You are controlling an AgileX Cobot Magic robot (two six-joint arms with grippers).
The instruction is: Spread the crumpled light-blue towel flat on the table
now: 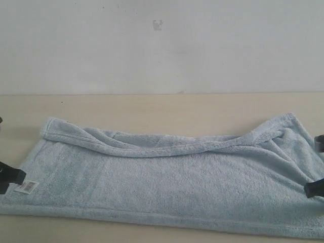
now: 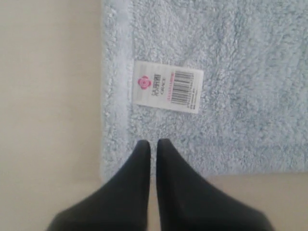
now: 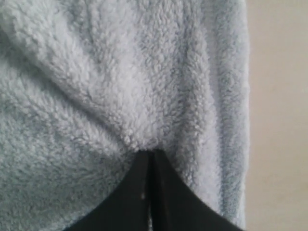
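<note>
The light-blue towel (image 1: 167, 187) lies mostly spread on the beige table (image 1: 152, 109), its far hem rolled over in a long fold (image 1: 167, 147). Its white label (image 1: 26, 187) sits near the left hem and shows with a barcode in the left wrist view (image 2: 167, 86). My left gripper (image 1: 10, 177) (image 2: 153, 143) hovers at the towel's left corner (image 2: 115, 159), fingers together, with nothing seen between them. At the right edge, my right gripper (image 1: 314, 188) (image 3: 151, 154) is shut with its tips buried in a bunched fold of towel (image 3: 130, 96).
A plain white wall (image 1: 162, 45) rises behind the table. Bare tabletop runs beyond the towel's far edge and along its left side (image 2: 48, 96) and right side (image 3: 279, 120). The towel's near hem lies close to the table's front edge.
</note>
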